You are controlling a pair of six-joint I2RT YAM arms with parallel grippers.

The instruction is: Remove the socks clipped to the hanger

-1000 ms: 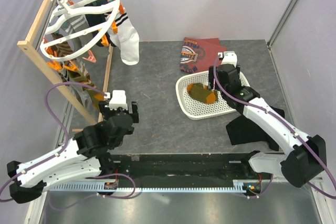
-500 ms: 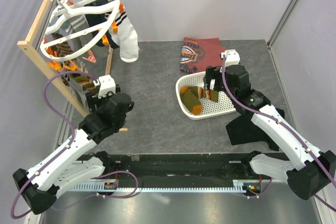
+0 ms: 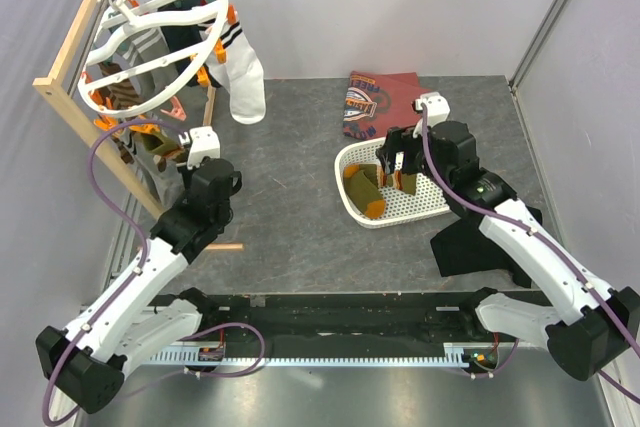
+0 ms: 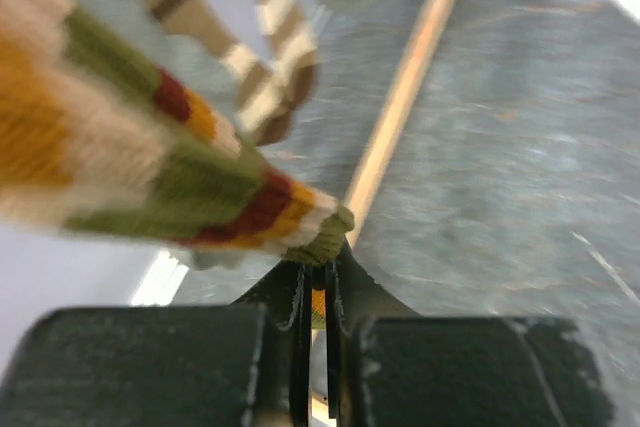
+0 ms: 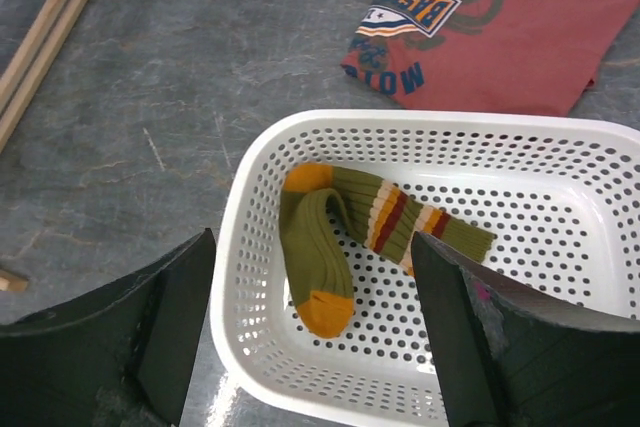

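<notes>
The white ring hanger (image 3: 150,37) hangs at the top left with orange clips and several socks on it, among them a white sock (image 3: 243,82). My left gripper (image 3: 188,144) is under the ring, shut on the cuff of a hanging olive-green striped sock (image 3: 152,147). In the left wrist view the jaws (image 4: 318,282) pinch that sock's edge (image 4: 200,187). My right gripper (image 3: 393,160) hovers open over the basket, with nothing between its fingers (image 5: 470,337). Another olive sock (image 5: 330,237) with orange toe and heel lies loose in the basket.
The white mesh basket (image 3: 400,217) sits right of centre, its rim (image 5: 235,247) below my right gripper. A folded maroon shirt (image 3: 375,102) lies behind it and a black cloth (image 3: 480,242) in front. The wooden rack frame (image 3: 80,137) stands at the left, with a foot rail (image 4: 410,87) on the table.
My left arm has reached up and left to the hanger and shut on the striped sock's cuff. My right gripper has drawn back a little above the sock in the basket.
</notes>
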